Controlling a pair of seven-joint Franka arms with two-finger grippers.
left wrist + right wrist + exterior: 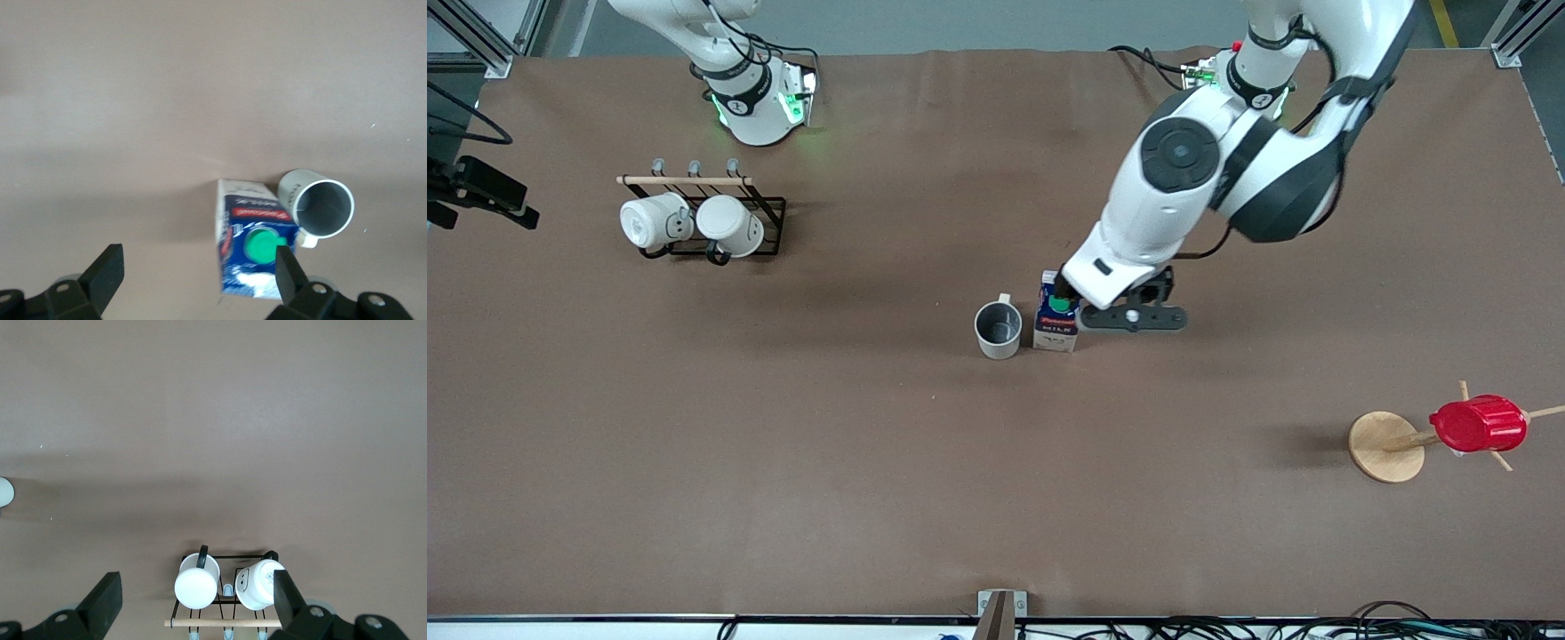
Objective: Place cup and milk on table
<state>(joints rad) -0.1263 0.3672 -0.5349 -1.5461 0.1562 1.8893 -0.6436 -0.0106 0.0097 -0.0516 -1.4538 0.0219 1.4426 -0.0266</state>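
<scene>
Grey-inside cup (998,328) beside blue milk (1056,324).

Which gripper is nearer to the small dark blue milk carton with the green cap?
Left. The left gripper hangs open right above the milk carton. The right gripper waits open over the black mug rack.

Near the right arm's end: black wire rack (734,233) with wooden rail (685,180), two white mugs (656,221) hanging side by side. Toward the left arm's end: red ribbed cup (1478,424) on a peg of a round-based wooden stand (1385,446).
</scene>
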